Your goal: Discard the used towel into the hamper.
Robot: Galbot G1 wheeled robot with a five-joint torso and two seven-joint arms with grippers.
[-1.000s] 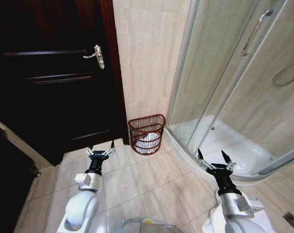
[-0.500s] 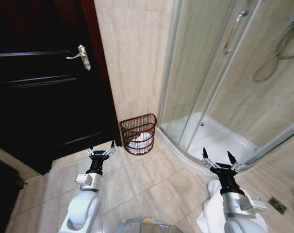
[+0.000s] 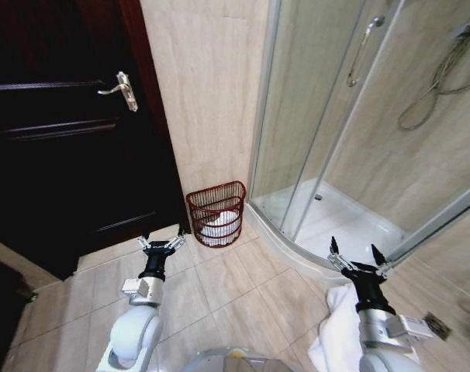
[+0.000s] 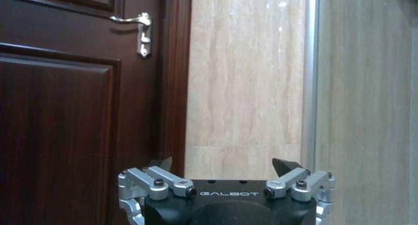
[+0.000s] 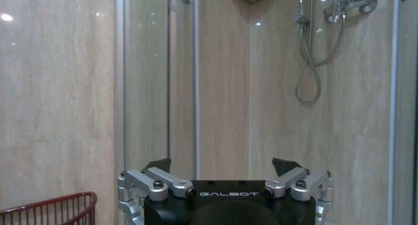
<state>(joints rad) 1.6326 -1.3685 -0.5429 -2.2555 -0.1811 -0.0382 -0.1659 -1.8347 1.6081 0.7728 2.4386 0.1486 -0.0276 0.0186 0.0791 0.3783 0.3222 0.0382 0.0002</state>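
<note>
The hamper, a dark red wire basket, stands on the tiled floor against the beige wall, between the door and the shower. White cloth lies inside it. My left gripper hangs open and empty well above the floor, short of the hamper and to its left. My right gripper is open and empty too, near the shower's curb. A white towel lies on the floor beside my right arm, partly hidden by it. In the right wrist view the hamper's rim shows beside the open gripper. The left wrist view has its open gripper facing the wall.
A dark wooden door with a metal handle stands shut on the left. A glass shower cabin with a white tray takes up the right. A floor drain sits at the far right.
The whole picture has shifted left, so the camera has turned to the right. The hamper now appears closer to the left gripper and farther from the right one; both grippers stay open.
</note>
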